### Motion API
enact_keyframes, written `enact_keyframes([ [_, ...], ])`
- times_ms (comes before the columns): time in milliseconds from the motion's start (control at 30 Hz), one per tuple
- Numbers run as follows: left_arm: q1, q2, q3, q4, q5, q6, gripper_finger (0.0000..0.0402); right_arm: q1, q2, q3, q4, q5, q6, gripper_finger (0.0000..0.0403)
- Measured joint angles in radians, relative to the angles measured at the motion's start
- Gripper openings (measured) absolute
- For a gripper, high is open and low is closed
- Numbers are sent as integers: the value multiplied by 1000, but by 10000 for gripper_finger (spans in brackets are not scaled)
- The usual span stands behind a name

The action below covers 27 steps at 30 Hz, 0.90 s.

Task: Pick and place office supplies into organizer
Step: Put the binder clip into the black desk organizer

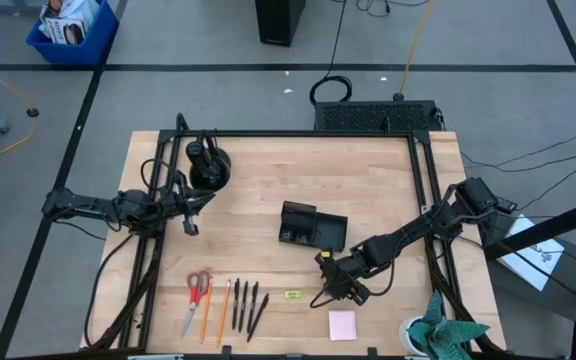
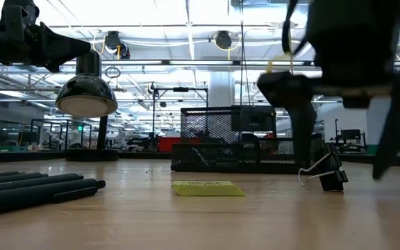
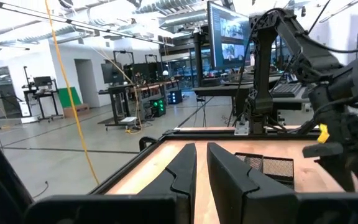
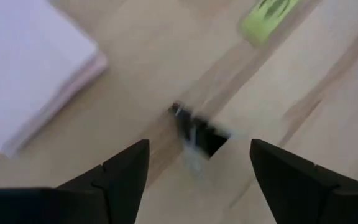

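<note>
My right gripper [image 1: 334, 291] [image 2: 342, 139] hangs open just above the table's near right part, slanting down. A small black clip [image 4: 197, 134] [image 2: 325, 173] lies on the wood between its two fingers, apart from both. The pink notepad [image 1: 343, 325] [image 4: 30, 68] and the yellow-green tag [image 1: 292, 295] [image 2: 207, 188] lie close by. Red-handled scissors [image 1: 196, 300], an orange pencil [image 1: 225, 310] and black pens [image 1: 246, 306] lie in a row near the front edge. The black organizer [image 1: 313, 226] stands mid-table. My left gripper [image 3: 201, 168] waits shut over the table's left side.
A black dome-shaped lamp [image 1: 208, 165] stands at the far left of the table. A teal potted plant stands at the near right corner. A black frame [image 1: 418, 150] runs along the table's edges. Bare wood lies between the organizer and the row of supplies.
</note>
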Motion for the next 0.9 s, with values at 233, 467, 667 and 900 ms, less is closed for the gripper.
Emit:
enact_keyframes([
  [233, 0, 0, 0, 0, 0, 2, 47, 0, 0, -80, 176, 0, -21, 233],
  [467, 0, 0, 0, -1, 0, -1, 47, -7, -1, -115, 213, -4, 15, 186],
  [667, 0, 0, 0, -2, 0, 1, 47, -7, -1, -116, 226, -4, 20, 142],
  [900, 0, 0, 0, -2, 0, -4, 47, -9, 0, -117, 292, 4, 63, 115],
])
